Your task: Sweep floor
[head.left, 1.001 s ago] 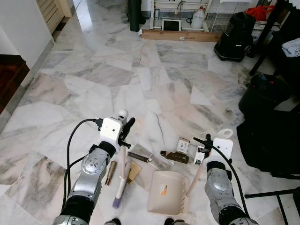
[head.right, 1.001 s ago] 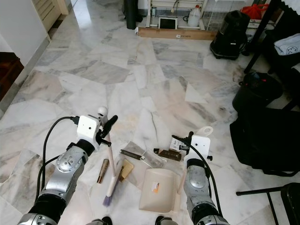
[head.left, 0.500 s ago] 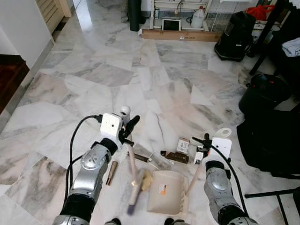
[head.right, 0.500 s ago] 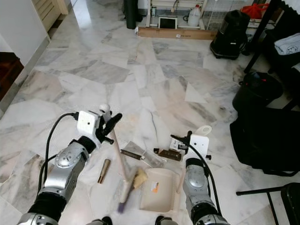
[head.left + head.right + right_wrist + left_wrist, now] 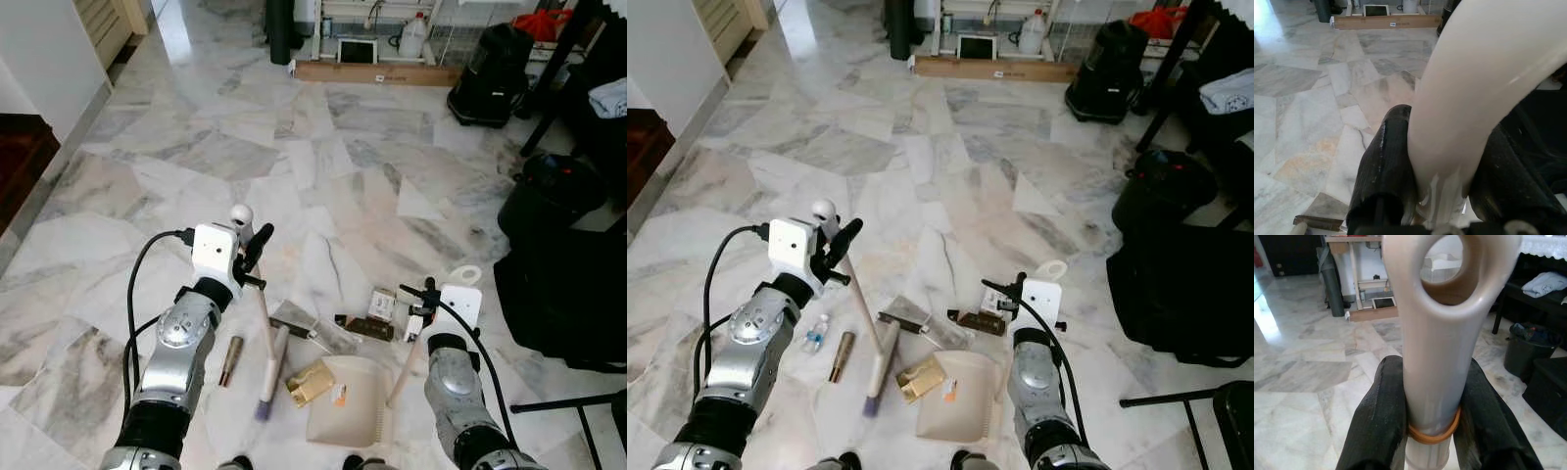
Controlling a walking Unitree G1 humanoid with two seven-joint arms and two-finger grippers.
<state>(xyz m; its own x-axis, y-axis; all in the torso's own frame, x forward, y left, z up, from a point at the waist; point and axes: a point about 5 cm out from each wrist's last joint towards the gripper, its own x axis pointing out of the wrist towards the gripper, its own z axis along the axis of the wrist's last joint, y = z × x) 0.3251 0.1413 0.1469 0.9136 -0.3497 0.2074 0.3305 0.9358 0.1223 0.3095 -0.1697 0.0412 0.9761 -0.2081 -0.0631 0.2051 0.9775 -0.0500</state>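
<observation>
the floor (image 5: 323, 166) is pale marble, veined grey and pink. on it near the robot lie a cream dustpan (image 5: 345, 401) with a gold wrapper (image 5: 310, 383) at its left edge, a brush head (image 5: 269, 374) beside that, and a small brown tube (image 5: 231, 360) further left. just beyond the dustpan lie a clear wrapper (image 5: 328, 336), a dark flat packet (image 5: 368, 328) and a small white carton (image 5: 382, 305). a small clear bottle (image 5: 814, 334) lies left of the tube. far off, a long cardboard box (image 5: 377, 73) rests on the floor.
</observation>
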